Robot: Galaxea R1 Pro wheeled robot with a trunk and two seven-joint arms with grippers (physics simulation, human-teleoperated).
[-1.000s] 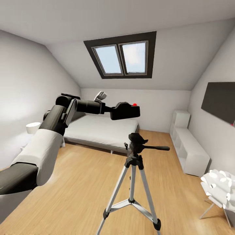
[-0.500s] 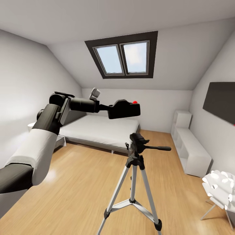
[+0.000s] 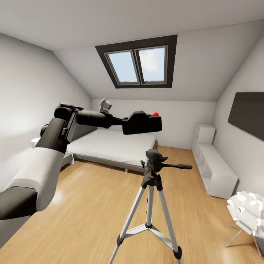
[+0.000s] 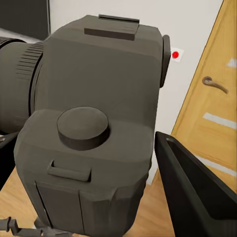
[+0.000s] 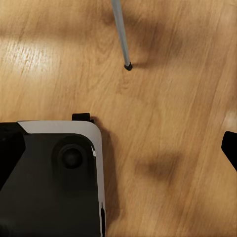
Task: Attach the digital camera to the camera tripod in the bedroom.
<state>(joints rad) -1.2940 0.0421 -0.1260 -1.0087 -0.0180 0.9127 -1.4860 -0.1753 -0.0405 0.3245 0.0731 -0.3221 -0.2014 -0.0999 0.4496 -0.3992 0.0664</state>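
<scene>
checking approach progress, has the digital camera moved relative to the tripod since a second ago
Yes. The digital camera has shifted slightly rightward, now sitting more directly above the camera tripod head, not lower.

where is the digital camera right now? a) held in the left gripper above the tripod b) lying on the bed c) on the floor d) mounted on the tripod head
a: the digital camera sits in the left gripper, in the air above the camera tripod head, apart from it.
</scene>
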